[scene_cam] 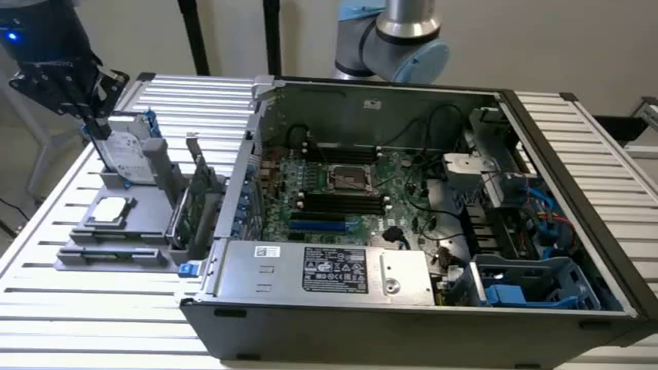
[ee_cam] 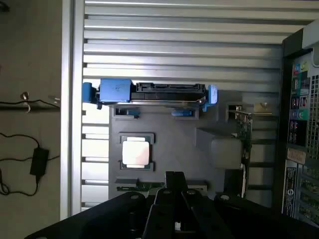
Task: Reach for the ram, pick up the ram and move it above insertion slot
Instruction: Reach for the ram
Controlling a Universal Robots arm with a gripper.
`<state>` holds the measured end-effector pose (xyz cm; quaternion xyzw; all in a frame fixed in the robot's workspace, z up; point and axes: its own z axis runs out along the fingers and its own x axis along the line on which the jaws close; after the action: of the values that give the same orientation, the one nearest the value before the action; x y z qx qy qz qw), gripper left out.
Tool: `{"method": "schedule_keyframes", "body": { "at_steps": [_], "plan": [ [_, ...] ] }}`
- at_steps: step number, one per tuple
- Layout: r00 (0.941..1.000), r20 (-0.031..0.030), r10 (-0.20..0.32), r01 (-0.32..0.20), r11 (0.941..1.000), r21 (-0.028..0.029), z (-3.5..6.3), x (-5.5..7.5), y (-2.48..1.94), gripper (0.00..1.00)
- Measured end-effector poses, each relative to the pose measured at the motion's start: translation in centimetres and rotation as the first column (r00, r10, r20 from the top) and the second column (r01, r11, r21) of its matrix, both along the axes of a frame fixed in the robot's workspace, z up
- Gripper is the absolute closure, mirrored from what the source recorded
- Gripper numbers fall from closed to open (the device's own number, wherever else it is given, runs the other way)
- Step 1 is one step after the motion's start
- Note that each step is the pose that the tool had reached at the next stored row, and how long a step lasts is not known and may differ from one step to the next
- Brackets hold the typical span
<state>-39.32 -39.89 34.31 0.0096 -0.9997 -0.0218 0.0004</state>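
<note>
In the exterior view we are finding the ram [scene_cam: 113, 253] sitting in the gray holder's [scene_cam: 154, 208] near slot, a dark thin strip running left to right. In the wrist view we are looking at its narrow green edge [ee_cam: 139, 187] beneath the gripper [ee_cam: 174, 175], whose fingers are pressed together on nothing.

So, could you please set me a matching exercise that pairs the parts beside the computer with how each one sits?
Things:
1. hard drive
2. processor chip
3. expansion card
4. ram

States:
A. lies flat in a recess of the grey holder
B. stands on edge in a carrier with blue ends
C. thin green strip, closest to the fingers in the wrist view
D. stands upright next to the open computer case

Pairs: 1-B, 2-A, 3-D, 4-C.
</note>
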Motion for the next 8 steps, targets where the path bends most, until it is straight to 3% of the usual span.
{"method": "schedule_keyframes", "body": {
  "at_steps": [8],
  "plan": [
    [1.0,-0.0001,0.0,0.0,1.0,0.001,0.0,0.0,0.0,0.89]
  ]
}}
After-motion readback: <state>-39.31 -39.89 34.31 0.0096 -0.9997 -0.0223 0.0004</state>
